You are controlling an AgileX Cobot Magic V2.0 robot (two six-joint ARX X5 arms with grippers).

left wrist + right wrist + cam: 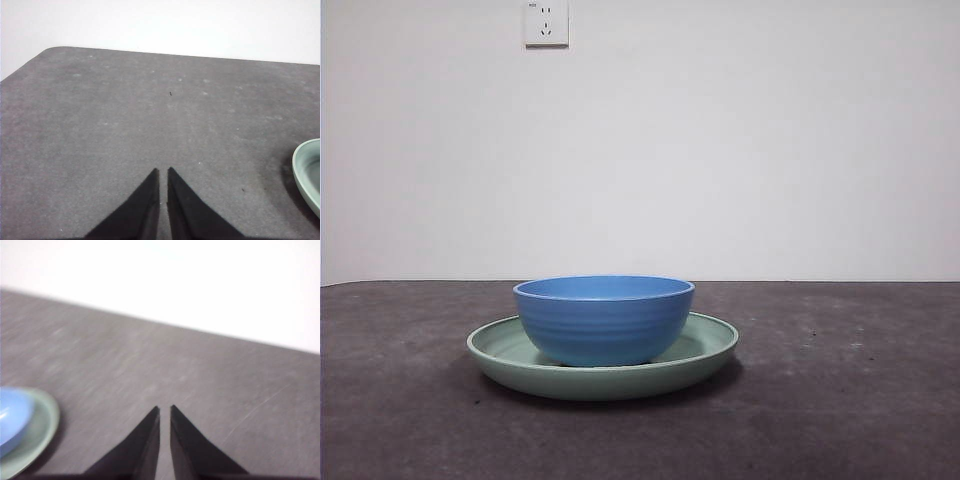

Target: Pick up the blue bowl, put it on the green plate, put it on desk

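Observation:
The blue bowl (604,319) stands upright in the middle of the green plate (705,351), which rests on the dark desk (840,400). No arm shows in the front view. My left gripper (163,171) hovers over bare desk with its jaws shut and nothing between them; the plate's rim (306,172) shows at the edge of its view. My right gripper (164,408) is shut too, empty, over bare desk, with the plate (42,432) and the bowl (12,417) off to one side of it.
A white wall with a socket (546,22) stands behind the desk. The desk's rounded far corner (47,50) shows in the left wrist view.

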